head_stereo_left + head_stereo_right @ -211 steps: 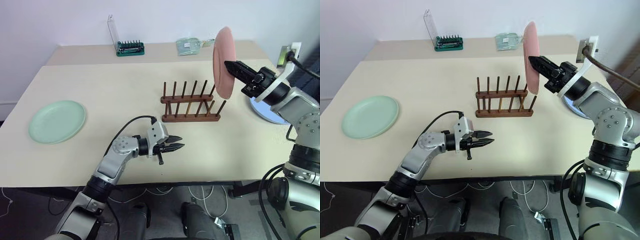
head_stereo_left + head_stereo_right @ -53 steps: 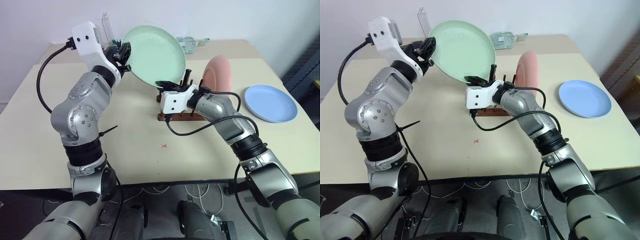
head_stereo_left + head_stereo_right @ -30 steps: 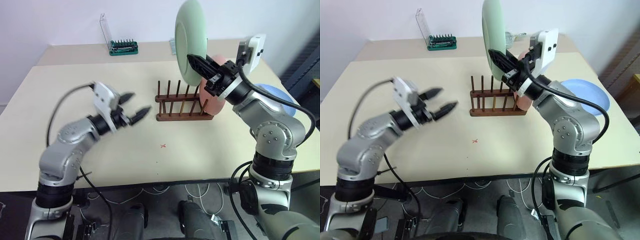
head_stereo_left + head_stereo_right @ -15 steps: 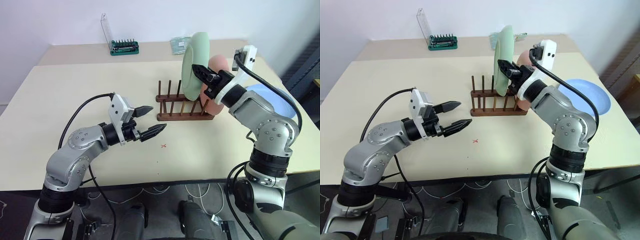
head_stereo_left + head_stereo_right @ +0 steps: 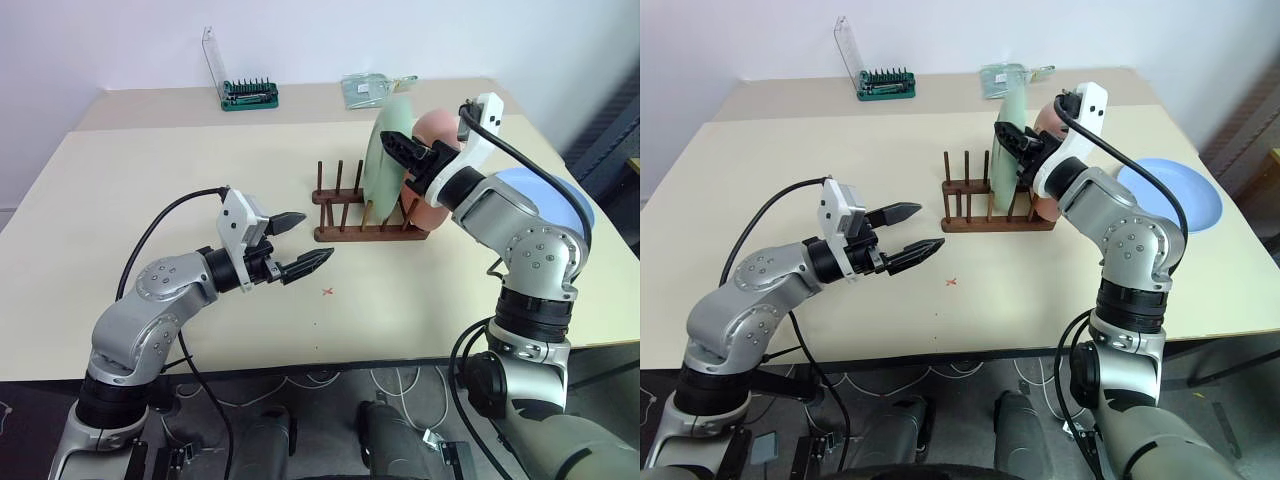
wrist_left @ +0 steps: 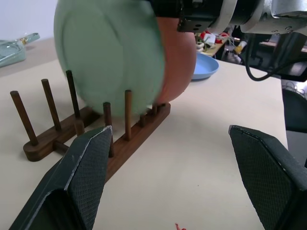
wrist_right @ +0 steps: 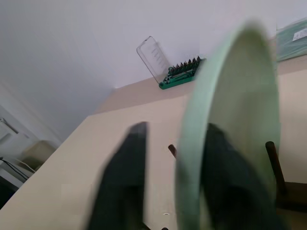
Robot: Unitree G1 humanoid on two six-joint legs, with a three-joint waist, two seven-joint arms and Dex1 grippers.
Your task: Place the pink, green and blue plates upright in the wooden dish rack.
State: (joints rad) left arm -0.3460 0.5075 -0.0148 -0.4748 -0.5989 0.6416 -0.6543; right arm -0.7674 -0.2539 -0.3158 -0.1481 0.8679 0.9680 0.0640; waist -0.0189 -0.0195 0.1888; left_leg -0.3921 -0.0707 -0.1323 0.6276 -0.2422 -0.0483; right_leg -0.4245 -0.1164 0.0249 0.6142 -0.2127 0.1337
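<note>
The green plate [image 5: 384, 160] stands on edge between the pegs of the wooden dish rack [image 5: 350, 232], leaning a little. Just to the right of it the pink plate [image 5: 436, 128] stands upright in the rack. My right gripper [image 5: 392, 143] is open and straddles the green plate's upper rim [image 7: 235, 96]; one finger [image 7: 122, 182] is clearly off it. The blue plate [image 5: 1185, 195] lies flat on the table to the right, partly behind my right arm. My left gripper [image 5: 315, 237] hovers open and empty in front of the rack's left end [image 6: 91, 120].
A green tool holder [image 5: 245, 92] with a clear lid and a pale packet [image 5: 370, 88] sit at the table's back edge. A small red mark [image 5: 327, 292] lies on the beige table [image 5: 150, 190] in front of the rack.
My right arm brought the green plate down from above the rack into the pegs beside the pink plate, then its fingers spread. My left arm settled in front of the rack.
</note>
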